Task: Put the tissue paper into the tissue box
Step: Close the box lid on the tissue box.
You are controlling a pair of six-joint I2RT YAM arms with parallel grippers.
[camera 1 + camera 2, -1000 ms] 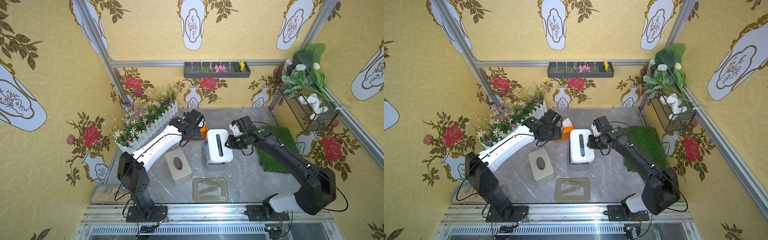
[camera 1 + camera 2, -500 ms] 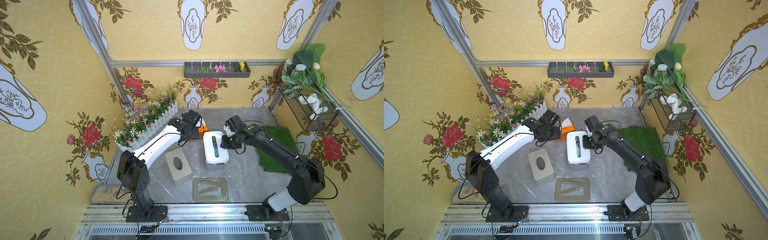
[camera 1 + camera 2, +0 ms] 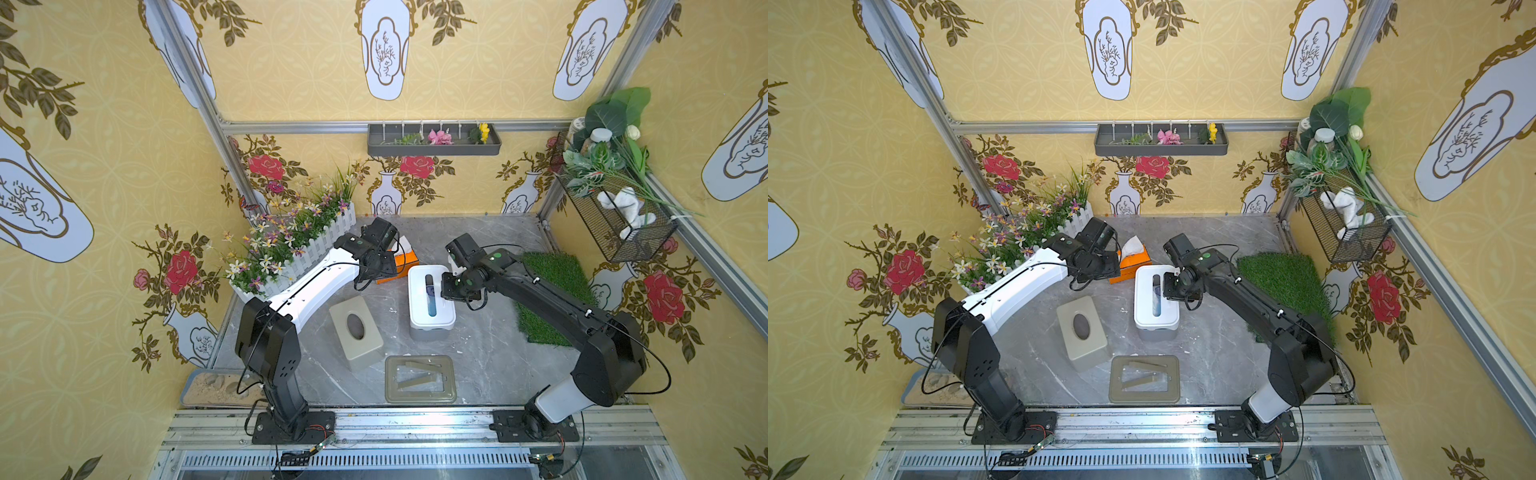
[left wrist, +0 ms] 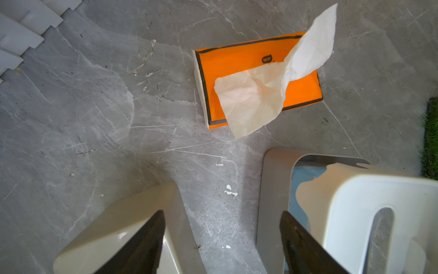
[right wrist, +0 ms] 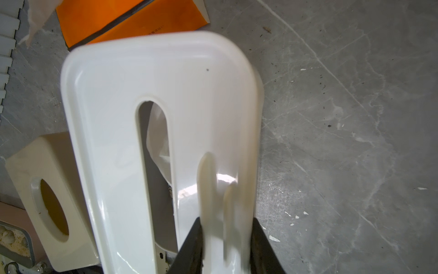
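Writing: only a small dark oval logo on the orange tissue pack, too small to read; fine print on its side in the right wrist view is also illegible. The pack lies flat on the grey table with one white tissue pulled up out of its top, loose and crumpled. It is at about 11 o'clock of the white lid, close by. The slotted lid partly covers the grey box; a pale blue inside shows past the lid's edge, contents unclear. Beige box with an oval hole is at 8 o'clock of the lid, inside not visible. Olive tray at 6 o'clock holds two flat strips. Grass mat at 3 o'clock, flower planter at 10 o'clock. Right arm reaches in from the front right, wrist bent down, right gripper clamped on the lid's long edge. Left arm stretches from the front left, its wrist over the pack's end; left gripper hovers with fingers wide apart and nothing between them.
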